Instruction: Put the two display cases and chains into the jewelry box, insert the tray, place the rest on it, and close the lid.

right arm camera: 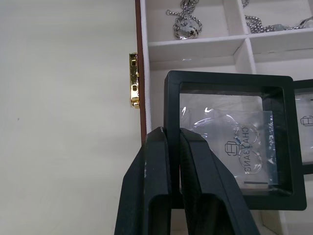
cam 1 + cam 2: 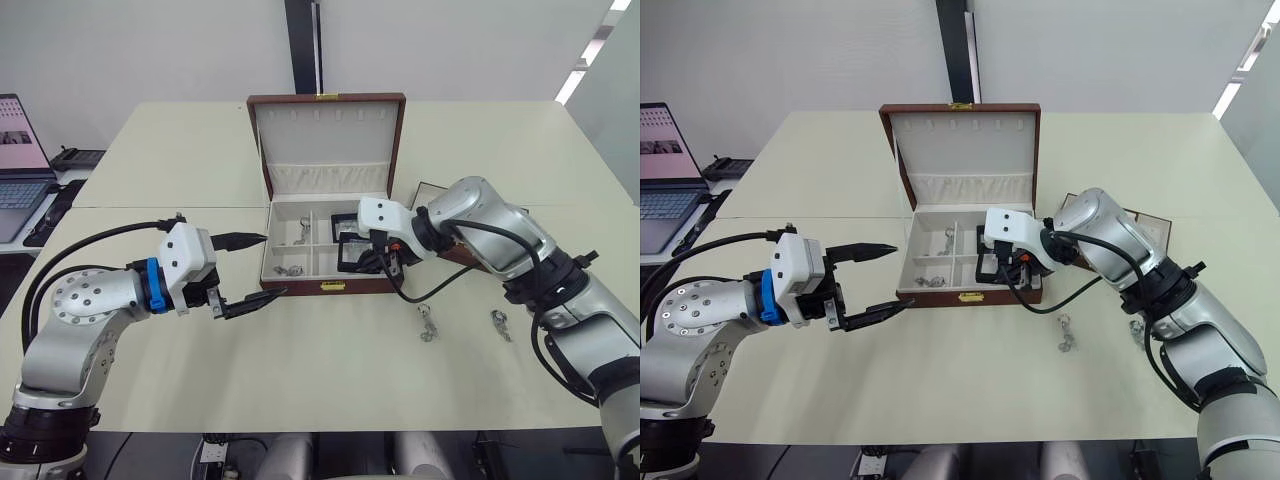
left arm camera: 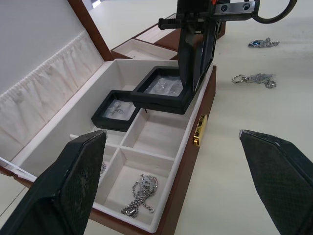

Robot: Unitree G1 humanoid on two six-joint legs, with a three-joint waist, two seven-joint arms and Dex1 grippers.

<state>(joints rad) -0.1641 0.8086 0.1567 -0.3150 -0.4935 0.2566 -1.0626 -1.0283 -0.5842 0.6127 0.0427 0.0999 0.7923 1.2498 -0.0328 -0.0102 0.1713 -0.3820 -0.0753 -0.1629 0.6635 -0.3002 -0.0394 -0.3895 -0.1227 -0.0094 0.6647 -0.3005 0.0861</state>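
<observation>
Right wrist view: right gripper (image 1: 172, 142) pinches display case (image 1: 230, 147) frame over the jewelry box (image 1: 138, 29)

Both arms silver-grey metallic, rounded joint housings, black bands at the joints. Left arm: round shoulder disc with ring of small screw holes, bright blue collar at the wrist, white boxy wrist block, thick black cable looping back along the arm. Left hand (image 2: 250, 270): two black tapered fingers, pads finely textured. Right arm: white wrist block with small dark screws, black cables curling under the forearm. Right hand (image 1: 172, 171): two flat glossy black fingers.
</observation>
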